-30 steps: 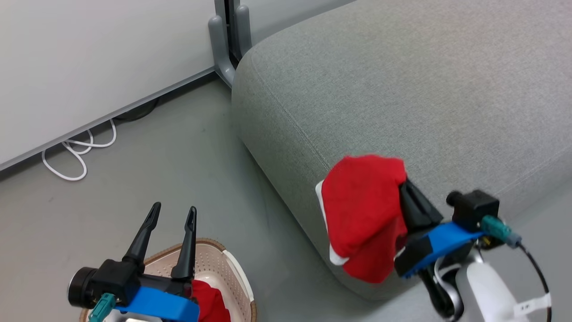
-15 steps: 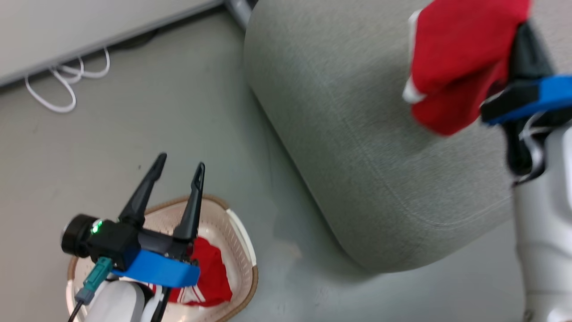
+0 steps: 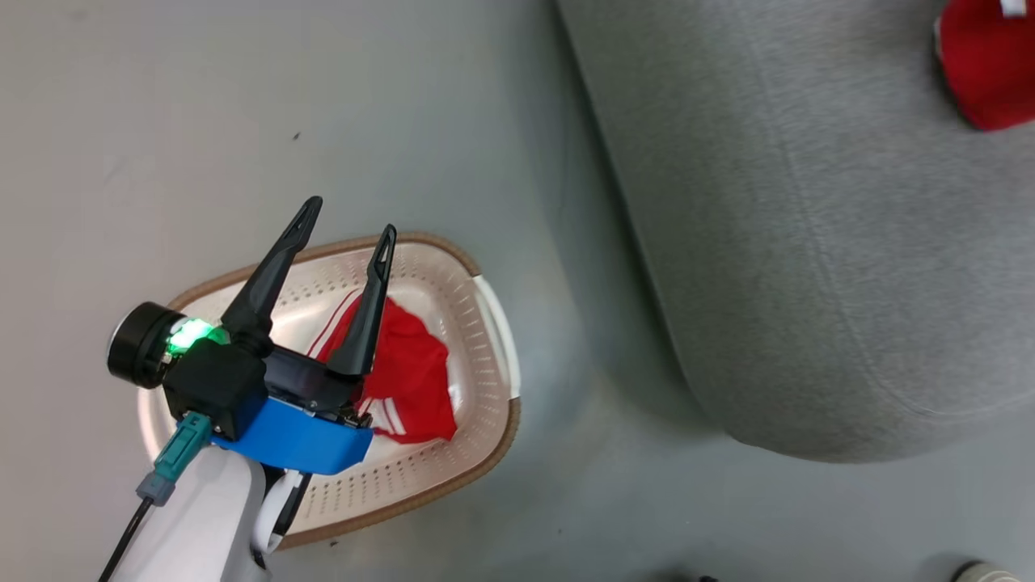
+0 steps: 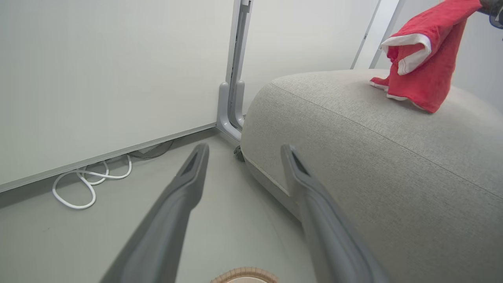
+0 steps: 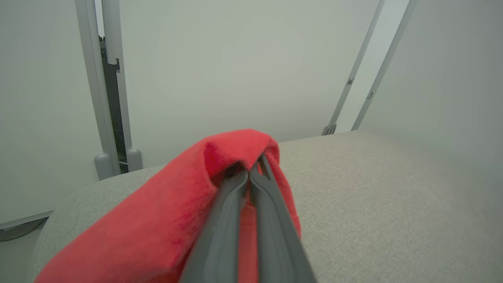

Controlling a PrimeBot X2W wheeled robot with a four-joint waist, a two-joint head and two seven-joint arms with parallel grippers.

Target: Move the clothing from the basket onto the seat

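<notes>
Jaws on the left gripper (image 3: 349,218) stand wide apart and hold nothing. Right below them the basket (image 3: 477,356) sits on the floor (image 3: 242,121). Inside it, under the two dark fingers, lies a crumpled striped red garment (image 3: 412,380). Ahead of those fingertips, in the left wrist view, a white cable (image 4: 90,184) loops on the floor at the foot of a pale wall (image 4: 98,78). A grey post (image 4: 234,98) stands beside the rounded corner of the seat (image 4: 393,177), which rises just to the right of the fingers. On the right gripper (image 5: 251,171) the jaws are pressed together, clamped on a fold of the red garment with white trim (image 5: 157,220). It hangs from them over the grey seat, its lowest edge seeming to rest on the cushion top, well apart from the basket.
</notes>
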